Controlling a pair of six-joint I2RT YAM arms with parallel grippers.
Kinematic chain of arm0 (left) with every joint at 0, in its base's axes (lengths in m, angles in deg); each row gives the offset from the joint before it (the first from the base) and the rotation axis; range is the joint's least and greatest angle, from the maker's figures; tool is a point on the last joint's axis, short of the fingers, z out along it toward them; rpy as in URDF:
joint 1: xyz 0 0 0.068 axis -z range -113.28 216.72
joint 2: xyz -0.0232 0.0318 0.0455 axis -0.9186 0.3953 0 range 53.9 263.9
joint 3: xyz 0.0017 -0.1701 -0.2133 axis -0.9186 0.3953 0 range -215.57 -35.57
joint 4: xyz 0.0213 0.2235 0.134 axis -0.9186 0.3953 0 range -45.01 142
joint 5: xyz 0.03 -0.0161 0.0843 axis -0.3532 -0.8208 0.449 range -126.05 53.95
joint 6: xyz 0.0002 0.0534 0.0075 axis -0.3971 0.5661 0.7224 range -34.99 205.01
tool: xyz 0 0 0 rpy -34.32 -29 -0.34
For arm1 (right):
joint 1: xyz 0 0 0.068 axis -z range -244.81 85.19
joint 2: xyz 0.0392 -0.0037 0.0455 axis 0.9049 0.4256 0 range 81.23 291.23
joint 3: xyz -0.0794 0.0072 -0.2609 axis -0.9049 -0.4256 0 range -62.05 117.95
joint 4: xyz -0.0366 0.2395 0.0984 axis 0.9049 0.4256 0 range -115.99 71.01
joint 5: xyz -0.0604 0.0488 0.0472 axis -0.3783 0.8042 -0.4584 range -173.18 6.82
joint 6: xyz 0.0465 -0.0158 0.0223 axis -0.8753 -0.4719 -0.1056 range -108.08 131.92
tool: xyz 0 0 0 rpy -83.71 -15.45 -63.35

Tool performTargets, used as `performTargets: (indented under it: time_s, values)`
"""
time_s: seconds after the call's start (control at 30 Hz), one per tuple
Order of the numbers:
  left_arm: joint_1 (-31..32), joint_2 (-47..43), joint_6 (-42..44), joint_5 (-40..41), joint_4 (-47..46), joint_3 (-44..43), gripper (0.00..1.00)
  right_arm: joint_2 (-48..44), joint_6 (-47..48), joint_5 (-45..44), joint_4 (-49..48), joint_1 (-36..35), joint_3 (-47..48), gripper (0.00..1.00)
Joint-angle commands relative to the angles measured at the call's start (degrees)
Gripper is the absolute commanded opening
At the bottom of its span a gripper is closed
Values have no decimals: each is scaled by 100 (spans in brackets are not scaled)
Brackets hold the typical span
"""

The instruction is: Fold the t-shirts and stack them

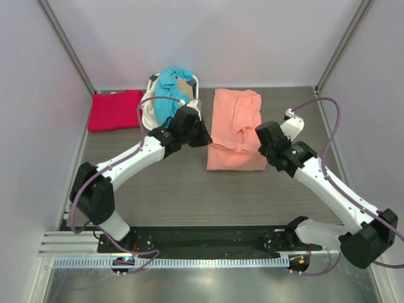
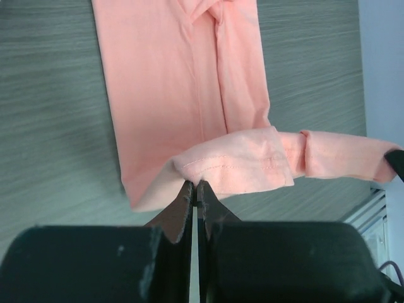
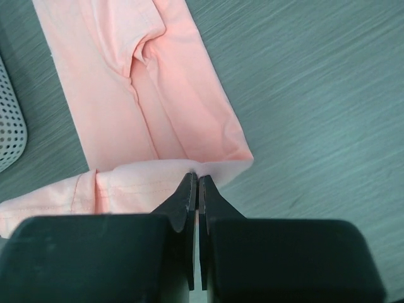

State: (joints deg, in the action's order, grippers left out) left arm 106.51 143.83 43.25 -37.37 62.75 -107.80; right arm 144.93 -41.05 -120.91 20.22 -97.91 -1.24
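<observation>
Salmon-pink t-shirt [image 1: 233, 126] lies in the middle of the surface [image 1: 177, 189], folded into a long strip that runs from far to near. A hemmed edge of it is raised off the flat part and stretched sideways between the 2 arms, about halfway along the strip in the top view. Left fingers [image 2: 188, 197] are pressed fully together and pinch that hem at its left end, above the shirt's left border. Right fingers [image 3: 187, 192] are closed just as tightly and nip the cloth at its right end, over the shirt's right border. The cloth between the 2 grips sags a little and shows a row of stitching.

Crimson t-shirt [image 1: 115, 109] lies folded flat at the far left of the surface, well apart from the pink one. Between them, at the far edge, stands a white laundry basket [image 3: 9, 129] with a perforated wall. Teal t-shirt [image 1: 169, 88] is heaped in it, and a patch of beige t-shirt [image 1: 184, 84] shows beside the teal cloth.
</observation>
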Motion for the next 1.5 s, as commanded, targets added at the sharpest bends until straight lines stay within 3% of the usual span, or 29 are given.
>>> performTargets:
  time_s: [0.0,0.5,0.93,1.07,1.13,1.17,1.2,1.23,1.27,1.3,1.47]
  values:
    - [-217,393,414,-526,26,-555,0,448,849,451,-833,434,255,1]
    - [-867,2502,766,-1142,535,-2742,0,2267,1456,1514,-2090,1570,694,1]
    - [-1087,3847,871,-1353,966,-3930,0,3675,1527,1559,-2389,1869,1310,1]
    - [-1166,4269,985,-1327,1273,-4718,2,3973,1570,1663,-2477,2044,1485,1]
    - [-1254,4629,1020,-1336,1808,-5272,21,4211,1693,1804,-2355,2228,1888,21]
    - [-1289,4700,1020,-1336,2028,-5528,41,4334,1763,1970,-2337,2307,2029,37]
    - [-1333,4657,1012,-1353,2239,-5870,49,4335,1825,1963,-2284,2369,2318,64]
    - [-1351,4561,1012,-1284,2258,-5908,55,4300,1895,1954,-2232,2405,2442,73]
    - [-1342,4386,1012,-1257,2250,-5891,65,4195,2026,1928,-2170,2440,2522,80]
    - [-1334,4071,1020,-1256,2180,-5725,68,3951,2071,1876,-2152,2431,2566,87]
    - [-1334,3102,977,-1195,1811,-4557,72,3167,2124,2209,-2222,2054,2006,86]
